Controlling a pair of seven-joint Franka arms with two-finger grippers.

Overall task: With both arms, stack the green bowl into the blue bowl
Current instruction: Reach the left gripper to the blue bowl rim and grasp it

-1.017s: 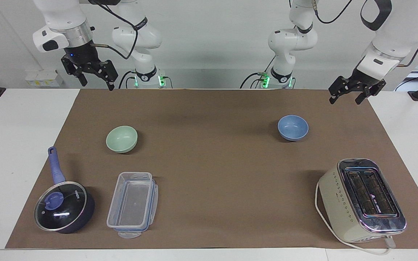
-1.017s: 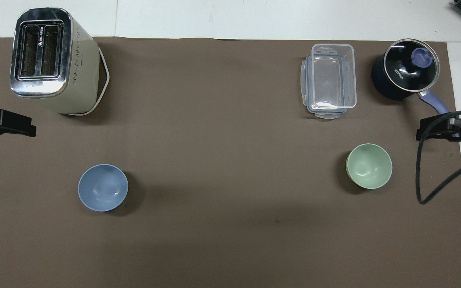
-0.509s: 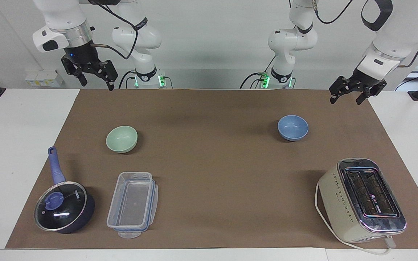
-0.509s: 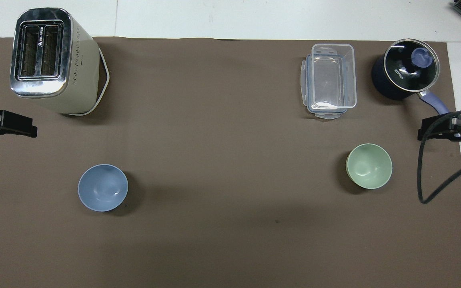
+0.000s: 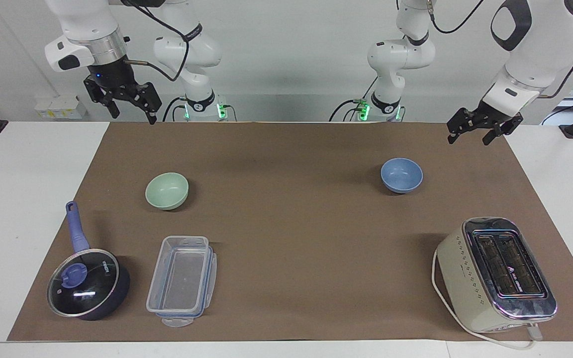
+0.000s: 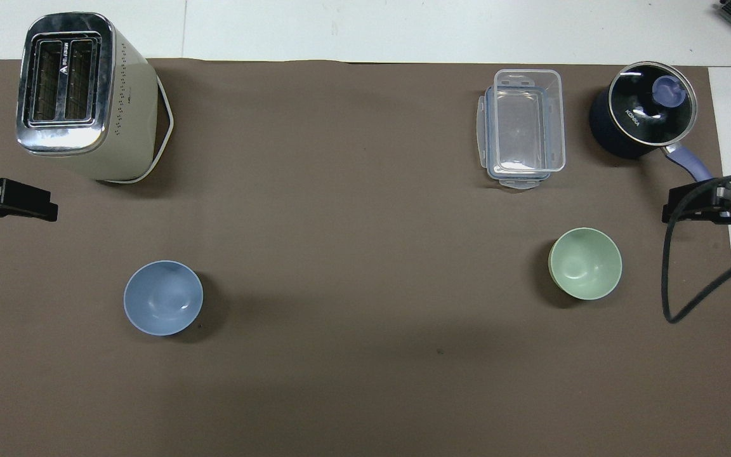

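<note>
Both bowls sit apart on the brown mat (image 5: 296, 233), and neither arm has a hand on anything. The green bowl (image 5: 166, 190) rests upright and empty toward the right arm's end of the table, nearer to the robots than the clear plastic container (image 5: 182, 281). The blue bowl (image 5: 401, 175) stands upright toward the left arm's end, well apart from the green bowl and a touch nearer to the robots than it. Taking the green bowl as the mark, the dark saucepan (image 5: 87, 283) with its glass lid lies farther from the robots, its blue handle pointing back toward the robots, just beside the container. The toaster (image 5: 498, 273) stands well apart from the green bowl, down at the left arm's end and farther from the robots than the blue bowl.

Up in the air, the right gripper (image 5: 130, 109) hangs over the mat's edge at the right arm's end, on the green bowl's side, fingers spread and holding nothing. The left gripper (image 5: 473, 132) hovers over the mat's side at the left arm's end, above the blue bowl's side, fingers likewise parted and empty. In the overhead view both grippers show only at the frame's edges, the green bowl (image 6: 585, 263) and blue bowl (image 6: 163, 297) lying uncovered between them.
</note>
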